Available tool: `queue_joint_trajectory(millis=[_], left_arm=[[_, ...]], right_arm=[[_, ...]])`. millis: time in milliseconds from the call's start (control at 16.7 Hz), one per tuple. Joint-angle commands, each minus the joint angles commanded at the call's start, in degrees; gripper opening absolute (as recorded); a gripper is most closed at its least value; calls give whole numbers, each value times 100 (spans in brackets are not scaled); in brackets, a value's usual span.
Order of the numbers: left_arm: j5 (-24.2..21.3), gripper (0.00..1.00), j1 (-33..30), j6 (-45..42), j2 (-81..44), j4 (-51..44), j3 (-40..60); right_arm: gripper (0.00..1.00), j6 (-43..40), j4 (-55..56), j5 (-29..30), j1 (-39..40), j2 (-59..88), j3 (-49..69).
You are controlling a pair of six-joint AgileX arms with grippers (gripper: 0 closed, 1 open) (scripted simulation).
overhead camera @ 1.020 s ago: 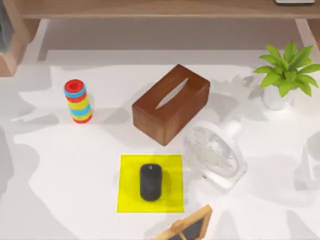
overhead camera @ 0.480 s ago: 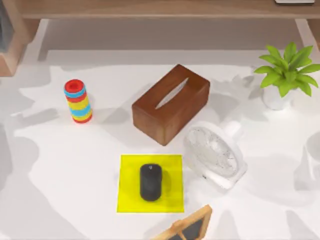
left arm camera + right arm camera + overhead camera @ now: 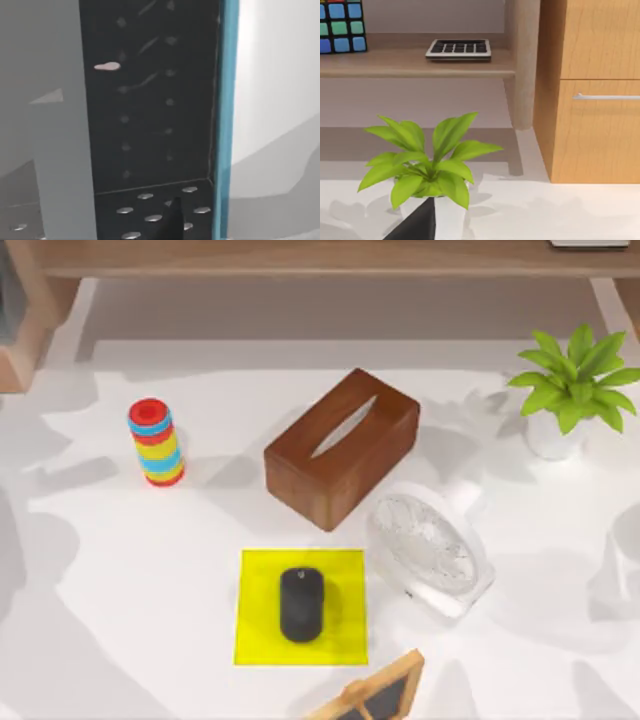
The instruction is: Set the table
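Observation:
The white table [image 3: 120,570] spans the top view. On it stand a brown wooden tissue box [image 3: 342,446] near the middle, a stack of coloured rings [image 3: 155,442] at the left and a potted plant [image 3: 572,390] at the back right. A white fan [image 3: 430,550] lies right of a yellow mat [image 3: 258,640] that bears a black mouse [image 3: 301,604]. A dark tip of my left gripper [image 3: 172,225] shows before a dark perforated panel [image 3: 150,100]. A dark tip of my right gripper [image 3: 420,222] sits just in front of the plant [image 3: 427,165].
A wood-framed chalkboard [image 3: 375,695] pokes in at the front edge. A wooden shelf [image 3: 300,258] runs along the back; on it lie a calculator [image 3: 459,48] and a colour cube [image 3: 340,25]. A wooden cabinet [image 3: 595,100] stands beside the plant.
Shadows near the table's left and right edges have shifted slightly. No object on the table has moved.

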State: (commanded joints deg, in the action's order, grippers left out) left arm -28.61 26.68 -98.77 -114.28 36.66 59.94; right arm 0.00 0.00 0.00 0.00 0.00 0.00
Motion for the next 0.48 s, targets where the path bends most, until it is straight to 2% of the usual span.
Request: queue_joint_trajectory(millis=[120,480], left_arm=[[0,98,0,0,0,0,0],[0,100,0,0,0,0,0]], right_arm=[[100,0,0,0,0,0,0],[100,0,0,0,0,0,0]])
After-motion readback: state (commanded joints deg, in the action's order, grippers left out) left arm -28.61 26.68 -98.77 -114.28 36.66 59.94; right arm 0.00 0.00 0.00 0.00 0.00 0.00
